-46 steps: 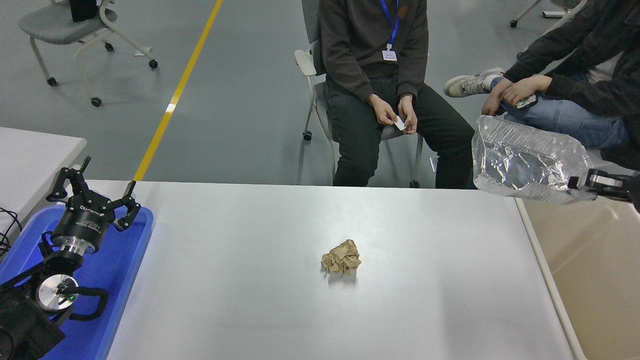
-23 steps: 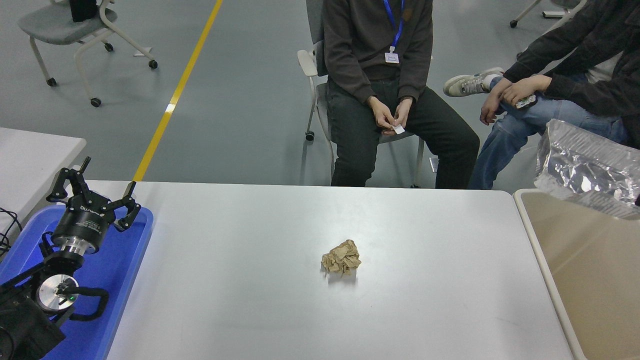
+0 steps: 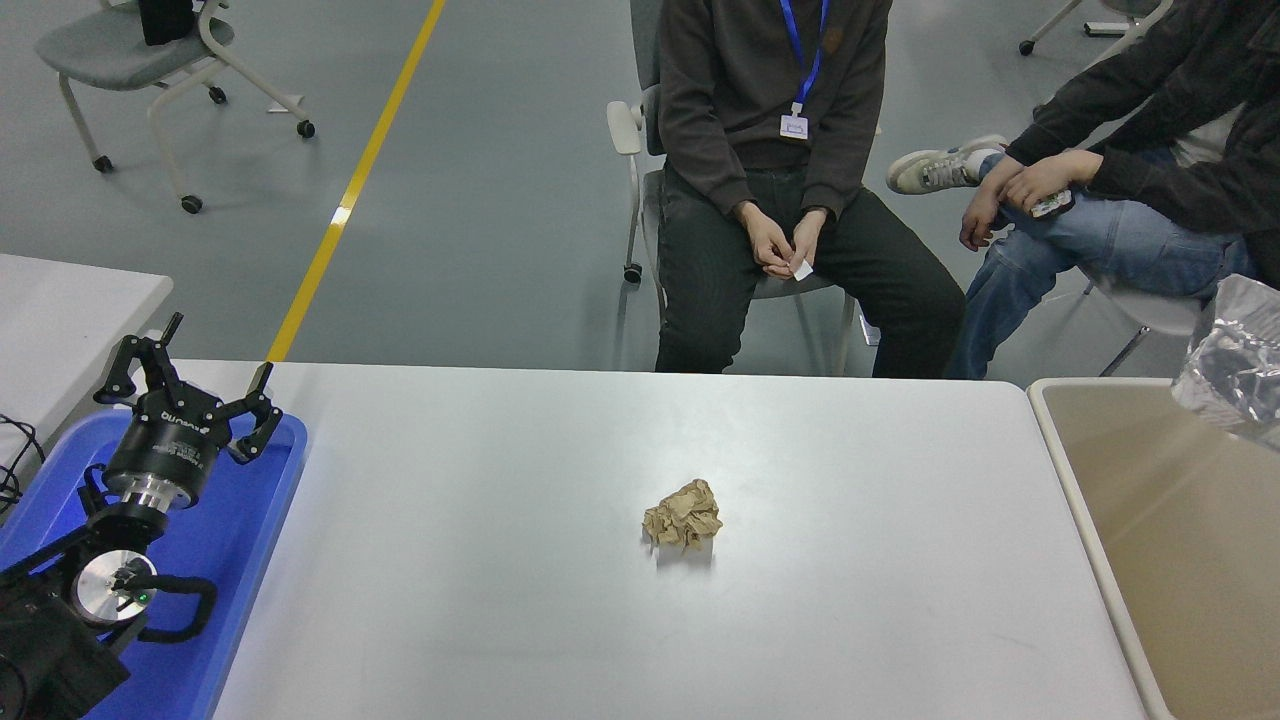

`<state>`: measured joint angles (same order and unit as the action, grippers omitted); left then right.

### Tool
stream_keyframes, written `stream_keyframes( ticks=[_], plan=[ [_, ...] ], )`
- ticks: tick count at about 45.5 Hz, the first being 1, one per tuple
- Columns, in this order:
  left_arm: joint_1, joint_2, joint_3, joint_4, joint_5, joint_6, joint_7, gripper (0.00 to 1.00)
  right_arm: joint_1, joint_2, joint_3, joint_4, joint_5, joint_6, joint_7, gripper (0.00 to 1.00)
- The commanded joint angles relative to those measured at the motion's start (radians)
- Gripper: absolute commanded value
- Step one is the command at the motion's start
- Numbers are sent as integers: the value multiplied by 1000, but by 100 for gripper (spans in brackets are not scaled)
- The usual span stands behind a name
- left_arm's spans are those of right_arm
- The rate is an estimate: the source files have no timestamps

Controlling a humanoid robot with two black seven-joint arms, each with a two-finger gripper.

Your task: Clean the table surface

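The table surface (image 3: 500,560) is a wide light grey-white top filling the lower picture. A crumpled ball of brown paper (image 3: 683,526) lies a little right of its middle. My left gripper (image 3: 195,370) is parked at the lower left over a blue tray (image 3: 250,530), its fingers spread open and holding nothing. A crinkled silver foil bag (image 3: 1235,365) hangs in the air at the right edge, above a beige bin (image 3: 1075,510). What holds the bag lies beyond the frame; my right gripper does not show.
Two people sit on chairs past the table's far edge, one at top centre (image 3: 770,150) and one at top right (image 3: 1130,190). A smaller white table (image 3: 60,320) is at the left. A wheeled chair (image 3: 130,50) stands at top left.
The silver bag has moved right from over the table's far right corner to over the bin. The right gripper that held it has left the picture. The left arm has not moved.
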<state>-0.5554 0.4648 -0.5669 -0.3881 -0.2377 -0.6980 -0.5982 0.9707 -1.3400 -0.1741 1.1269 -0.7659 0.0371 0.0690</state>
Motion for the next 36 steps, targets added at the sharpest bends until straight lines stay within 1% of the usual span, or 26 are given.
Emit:
stream_keyframes(
  ticks=[1,13,17,36],
  plan=[
    [-1,0,-1,0,0,0,0,100,-108,113,8,-166,62,-39,-2,0],
    [-1,0,1,0,0,0,0,100,-214,258,8,-338,169,-83,-11,0],
    [-1,0,-1,0,1,0,0,100,-256,356,-2,-462,212,-82,-12,0],
    [-1,0,-1,0,0,0,0,100,-375,614,-5,-851,241,-59,-11,0]
  ],
)
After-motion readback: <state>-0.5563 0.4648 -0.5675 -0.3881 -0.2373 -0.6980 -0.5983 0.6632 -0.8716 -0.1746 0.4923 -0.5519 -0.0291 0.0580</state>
